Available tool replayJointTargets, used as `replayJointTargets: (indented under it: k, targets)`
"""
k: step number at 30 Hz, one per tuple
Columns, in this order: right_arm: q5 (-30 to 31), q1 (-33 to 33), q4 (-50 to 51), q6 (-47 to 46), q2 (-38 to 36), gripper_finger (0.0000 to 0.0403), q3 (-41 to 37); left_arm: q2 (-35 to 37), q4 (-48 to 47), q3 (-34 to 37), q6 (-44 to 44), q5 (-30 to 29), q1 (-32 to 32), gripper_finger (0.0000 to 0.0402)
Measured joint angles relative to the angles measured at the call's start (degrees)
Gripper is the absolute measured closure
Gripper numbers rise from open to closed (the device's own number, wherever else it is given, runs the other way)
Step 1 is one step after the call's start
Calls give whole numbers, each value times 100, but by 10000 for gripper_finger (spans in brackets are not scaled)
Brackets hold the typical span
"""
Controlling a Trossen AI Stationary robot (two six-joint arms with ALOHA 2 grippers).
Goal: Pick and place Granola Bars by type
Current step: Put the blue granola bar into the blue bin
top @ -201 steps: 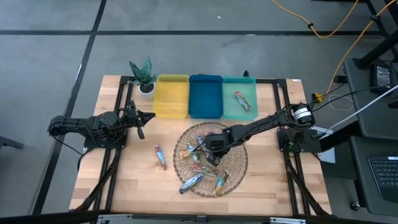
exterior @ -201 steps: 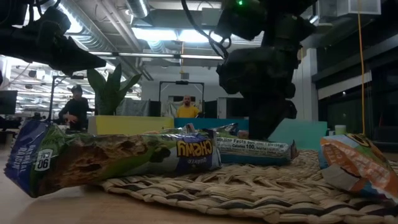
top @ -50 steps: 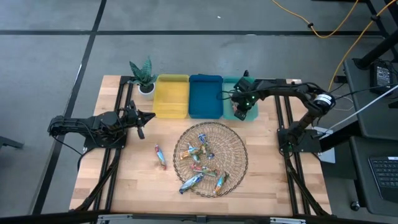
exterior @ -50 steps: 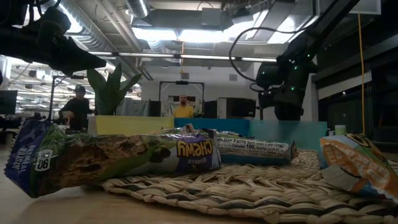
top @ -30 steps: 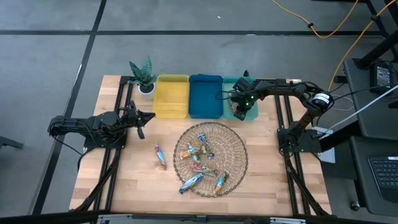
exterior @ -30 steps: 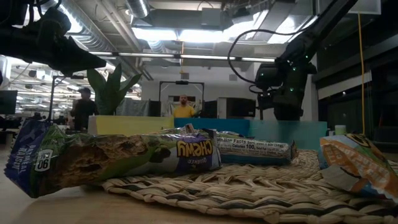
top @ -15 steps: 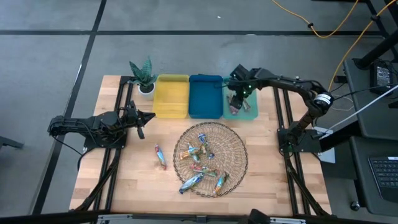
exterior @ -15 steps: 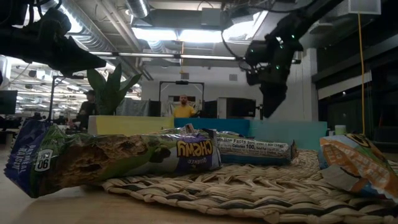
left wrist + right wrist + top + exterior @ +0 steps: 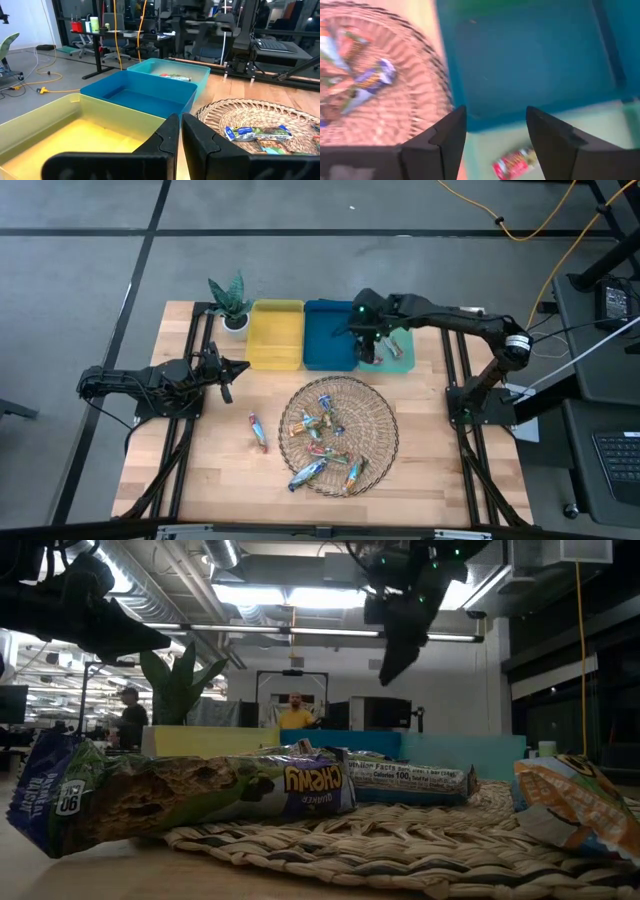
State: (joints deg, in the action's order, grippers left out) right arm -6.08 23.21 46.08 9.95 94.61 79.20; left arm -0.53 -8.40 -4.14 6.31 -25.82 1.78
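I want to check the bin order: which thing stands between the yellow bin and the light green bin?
The high view shows the blue bin between the yellow bin and the light green bin.

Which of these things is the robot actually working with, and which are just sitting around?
Part of the job: granola bars in the basket, one loose bar, three bins, right gripper.

Just there: potted plant, idle left gripper, people in the background.

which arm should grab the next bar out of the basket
Probably the right. The right gripper is open and empty above the blue and teal bins, near the basket. The left gripper is parked with its fingers shut at the table's left side, nearer the lone bar on the wood.
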Motion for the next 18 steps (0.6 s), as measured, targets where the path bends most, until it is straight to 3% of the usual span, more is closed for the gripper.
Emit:
replayJointTargets:
  k: [18]
  targets:
    - [155, -1408, -811, -776, 0, 195, 23, 2, 0, 0, 2, 0, -2, 386]
